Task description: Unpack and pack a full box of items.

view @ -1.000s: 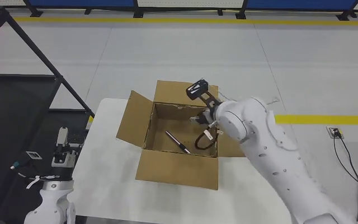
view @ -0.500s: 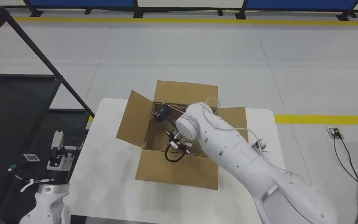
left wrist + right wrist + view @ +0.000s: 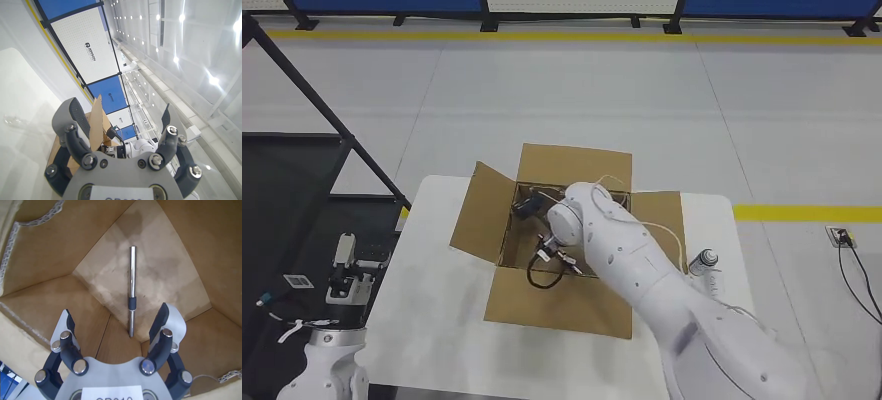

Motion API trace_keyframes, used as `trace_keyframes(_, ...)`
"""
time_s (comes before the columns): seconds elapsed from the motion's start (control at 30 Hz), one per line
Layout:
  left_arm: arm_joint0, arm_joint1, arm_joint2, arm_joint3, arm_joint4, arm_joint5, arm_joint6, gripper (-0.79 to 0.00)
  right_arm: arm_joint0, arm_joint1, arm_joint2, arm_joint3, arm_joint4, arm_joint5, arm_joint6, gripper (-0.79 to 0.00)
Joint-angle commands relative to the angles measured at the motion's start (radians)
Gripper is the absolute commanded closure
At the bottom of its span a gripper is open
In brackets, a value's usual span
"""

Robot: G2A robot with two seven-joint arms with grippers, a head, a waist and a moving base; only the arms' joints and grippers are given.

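In box (image 3: 557, 300), right jaws are hanging apart over rod (image 3: 132, 283), which is lying flat on its floor; likely lining up a pick. Meanwhile left jaws, also apart, are waiting off left edge of counter (image 3: 442, 310).

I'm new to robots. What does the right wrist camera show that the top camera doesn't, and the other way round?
Right wrist view: a silver rod with a dark band, lying flat on the floor of the cardboard box, with the open right gripper above it, holding nothing.
Top view: the white table the box stands on, the box's spread flaps, and a bottle on the table beside the box; there the right arm covers much of the box's inside.
Shared: the cardboard box and its inner walls.
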Motion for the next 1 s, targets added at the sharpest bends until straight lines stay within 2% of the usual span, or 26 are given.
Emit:
trace_keyframes(0.0,0.000,0.000,0.000,0.000,0.000,0.000,0.000,-0.785,0.003,-0.008,0.003,0.013,0.006,-0.021,0.007,-0.785)
trace_keyframes(0.13,0.000,0.000,0.000,0.000,0.000,0.000,0.000,-0.785,0.004,-0.022,-0.001,0.030,-0.005,-0.031,0.015,-0.785)
trace_keyframes(0.27,0.000,0.000,0.000,0.000,0.000,0.000,0.000,-0.785,0.001,-0.035,-0.012,0.044,-0.038,0.002,0.012,-0.785)
trace_keyframes(0.53,0.000,0.000,0.000,0.000,0.000,0.000,0.000,-0.785,-0.009,-0.047,-0.014,0.066,-0.061,-0.041,0.023,-0.785)
trace_keyframes(0.97,0.000,0.000,0.000,0.000,0.000,0.000,0.000,-0.785,-0.030,-0.060,-0.007,0.028,-0.083,-0.042,0.023,-0.785)
